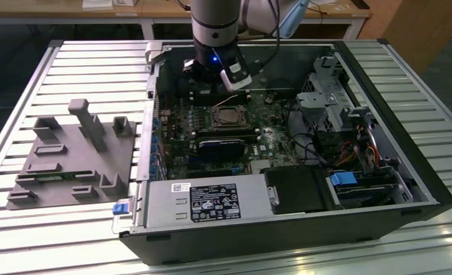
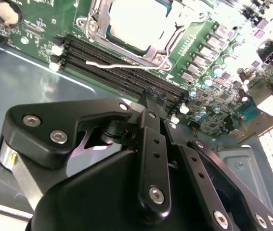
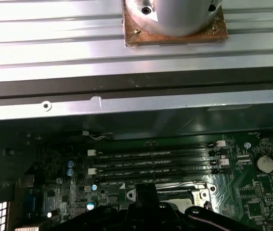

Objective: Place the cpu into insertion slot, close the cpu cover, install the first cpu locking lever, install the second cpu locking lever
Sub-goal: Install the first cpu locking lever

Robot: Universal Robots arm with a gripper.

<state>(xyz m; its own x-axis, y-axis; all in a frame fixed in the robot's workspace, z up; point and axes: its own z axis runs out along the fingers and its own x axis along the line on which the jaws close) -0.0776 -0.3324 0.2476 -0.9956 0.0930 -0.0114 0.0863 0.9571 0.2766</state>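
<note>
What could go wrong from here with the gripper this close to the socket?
1. The gripper hangs over the memory slots, beside the cpu; pushing down here could strike the slots.
2. A thin metal rod, possibly a locking lever, lies across those slots; it could slip or bend if caught badly.
</note>
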